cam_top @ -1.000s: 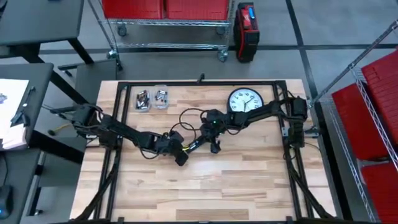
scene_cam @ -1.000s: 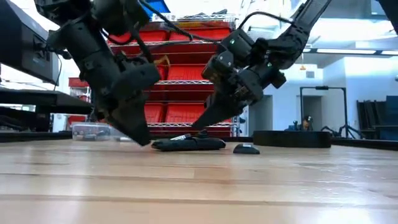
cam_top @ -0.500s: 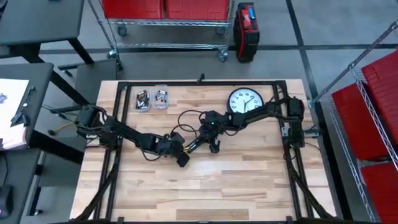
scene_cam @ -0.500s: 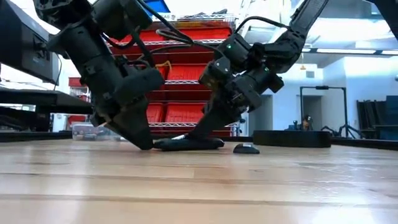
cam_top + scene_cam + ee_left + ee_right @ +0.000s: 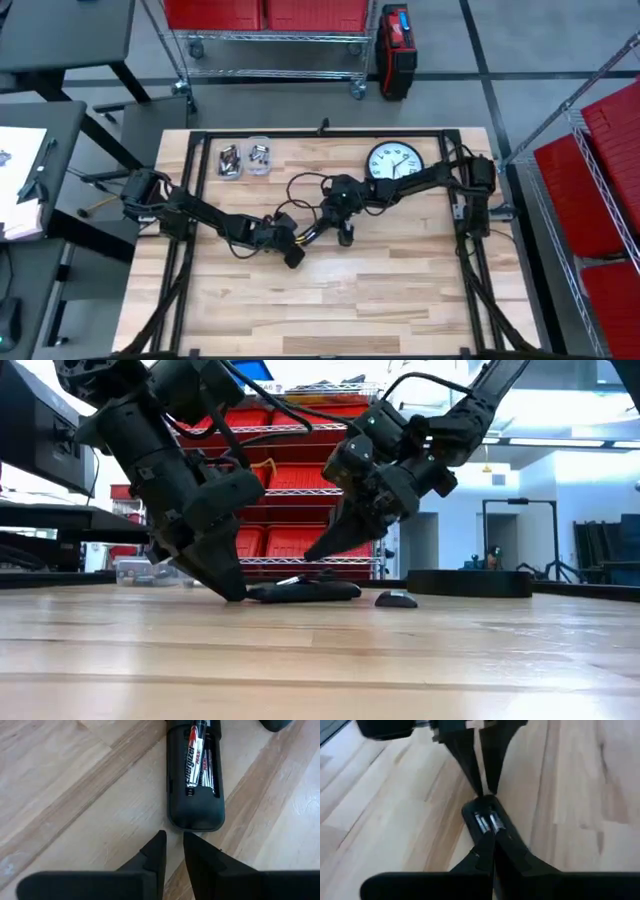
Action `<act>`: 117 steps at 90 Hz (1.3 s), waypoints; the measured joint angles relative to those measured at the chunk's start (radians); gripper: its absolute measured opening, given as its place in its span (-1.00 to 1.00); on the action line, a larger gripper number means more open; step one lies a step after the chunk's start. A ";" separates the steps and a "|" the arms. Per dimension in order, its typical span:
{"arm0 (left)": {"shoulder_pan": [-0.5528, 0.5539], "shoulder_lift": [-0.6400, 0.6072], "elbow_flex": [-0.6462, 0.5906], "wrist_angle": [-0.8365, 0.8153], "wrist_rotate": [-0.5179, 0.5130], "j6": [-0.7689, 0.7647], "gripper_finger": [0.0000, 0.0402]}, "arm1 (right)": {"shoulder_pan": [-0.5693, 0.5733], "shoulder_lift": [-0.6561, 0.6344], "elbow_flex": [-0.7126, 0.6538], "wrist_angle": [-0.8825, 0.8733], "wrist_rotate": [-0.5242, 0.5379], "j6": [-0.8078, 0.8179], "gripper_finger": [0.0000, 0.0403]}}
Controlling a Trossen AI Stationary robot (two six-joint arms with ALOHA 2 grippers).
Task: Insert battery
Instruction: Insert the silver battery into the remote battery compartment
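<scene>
Wooden table (image 5: 330, 300) seen from above, with both dark arms meeting near its centre. A black remote control (image 5: 195, 795) lies flat on the wood with its back facing up and its battery bay uncovered; two batteries (image 5: 192, 755) with black, red and white labels sit in the bay, one tilted up over the other. In the low view the remote (image 5: 305, 591) rests on the boards between the two arms.

Left gripper (image 5: 172, 850): tips lowered to the table just short of the remote's rounded end, fingers (image 5: 155, 852) drawn nearly together with a thin gap and holding nothing. From above, this gripper (image 5: 292, 256) lies at about 7 o'clock from the remote.

Right gripper (image 5: 492, 851): fingers pressed together, poised over the remote (image 5: 490, 827) from the opposite end, tips raised off it in the low view (image 5: 320, 550). From above it (image 5: 340, 215) lies at about 1 o'clock from the remote.

A small dark cover piece (image 5: 397, 599) lies on the table just beside the remote. A round wall clock (image 5: 393, 160) lies face up at 1 o'clock from the table centre; two clear trays of batteries (image 5: 243, 158) stand at 11 o'clock near the far edge
</scene>
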 joint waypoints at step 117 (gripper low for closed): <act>0.001 0.001 -0.002 0.014 -0.002 -0.021 -0.76 | 0.060 0.100 0.140 -0.180 0.000 0.075 -1.00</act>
